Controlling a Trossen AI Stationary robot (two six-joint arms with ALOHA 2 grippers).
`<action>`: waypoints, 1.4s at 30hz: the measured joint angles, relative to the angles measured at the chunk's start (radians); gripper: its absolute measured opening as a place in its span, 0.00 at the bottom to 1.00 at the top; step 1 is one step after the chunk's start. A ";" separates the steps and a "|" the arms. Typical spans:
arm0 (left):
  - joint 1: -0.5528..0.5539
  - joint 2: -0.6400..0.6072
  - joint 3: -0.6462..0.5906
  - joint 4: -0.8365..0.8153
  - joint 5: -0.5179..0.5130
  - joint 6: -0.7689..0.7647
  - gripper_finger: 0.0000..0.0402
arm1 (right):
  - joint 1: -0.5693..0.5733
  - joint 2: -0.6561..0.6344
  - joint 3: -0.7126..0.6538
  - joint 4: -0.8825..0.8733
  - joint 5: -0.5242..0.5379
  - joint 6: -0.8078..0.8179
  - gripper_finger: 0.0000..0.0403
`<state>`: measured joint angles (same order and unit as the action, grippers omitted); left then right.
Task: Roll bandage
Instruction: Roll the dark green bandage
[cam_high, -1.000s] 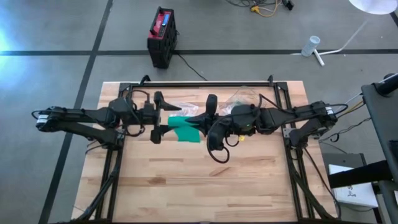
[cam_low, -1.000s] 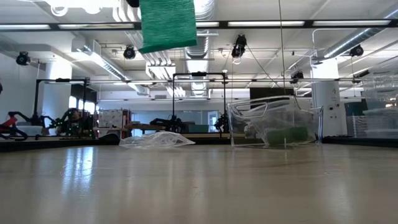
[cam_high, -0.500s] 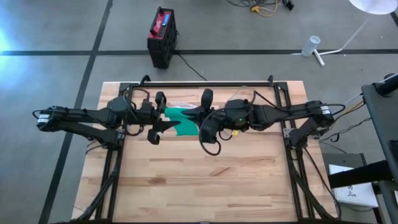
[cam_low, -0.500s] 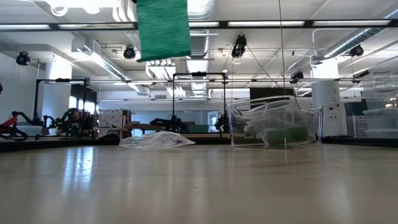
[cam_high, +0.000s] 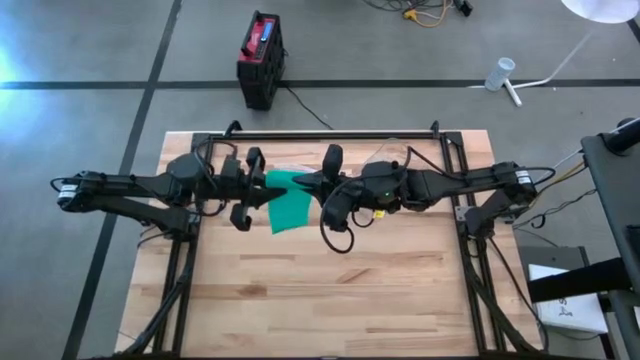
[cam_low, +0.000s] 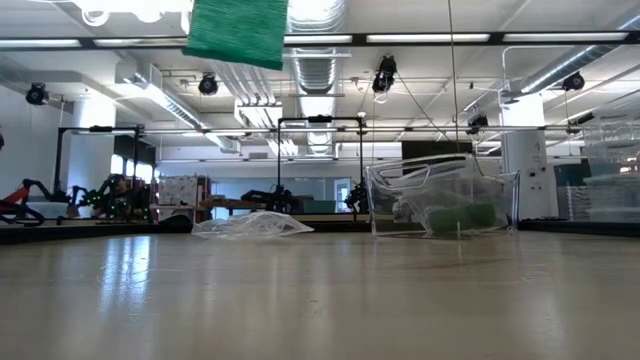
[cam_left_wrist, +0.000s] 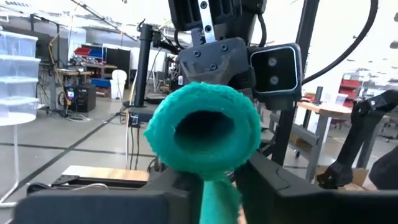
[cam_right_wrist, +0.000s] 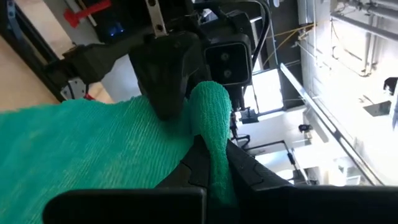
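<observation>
The green bandage (cam_high: 287, 203) is held in the air between my two grippers, above the far middle of the table. In the left wrist view its rolled part (cam_left_wrist: 205, 127) shows end-on as a hollow tube. Its loose tail (cam_low: 237, 30) hangs down, clear of the table. My left gripper (cam_high: 255, 188) comes from the table's left and is nearly shut on the bandage. My right gripper (cam_high: 318, 185) comes from the right, faces the left one and is shut on the bandage. My left gripper pinches the bandage just below the rolled tube (cam_left_wrist: 217, 183) between its two fingers (cam_left_wrist: 177, 186). It lies about level and comes from the table's left. The roll stands above the fingers, lifted clear. My right gripper pinches the rolled edge of the bandage (cam_right_wrist: 214, 146) between its two fingers (cam_right_wrist: 196, 165), level, from the table's right. The flat cloth (cam_right_wrist: 81, 143) spreads away from the hold. The bandage is lifted clear and its tail hangs slack below.
A clear plastic box (cam_low: 440, 195) with something green inside stands at the table's far side. A crumpled clear plastic bag (cam_low: 250, 225) lies beside it. The wooden table (cam_high: 330, 290) is bare toward its near edge.
My left gripper has nearly shut on the bandage's rolled end. Both wrists have rolled, turning the bandage. Its hanging tail has swung toward the left gripper and now hangs tilted. My right gripper has edged toward the left one.
</observation>
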<state>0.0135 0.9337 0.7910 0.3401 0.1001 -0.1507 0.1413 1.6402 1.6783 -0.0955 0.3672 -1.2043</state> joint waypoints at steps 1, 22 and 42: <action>0.000 0.000 0.000 0.000 0.000 -0.010 0.19 | 0.000 0.000 0.000 0.000 0.000 -0.008 0.02; 0.000 -0.007 0.000 0.061 0.029 -0.337 0.75 | 0.013 0.000 -0.010 -0.012 0.000 -0.141 0.02; 0.001 -0.003 0.000 0.061 0.014 -0.356 0.27 | 0.016 0.007 -0.010 -0.024 -0.001 -0.183 0.03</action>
<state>0.0149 0.9306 0.7910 0.4011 0.1139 -0.5072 0.1574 1.6472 1.6678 -0.1194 0.3661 -1.3878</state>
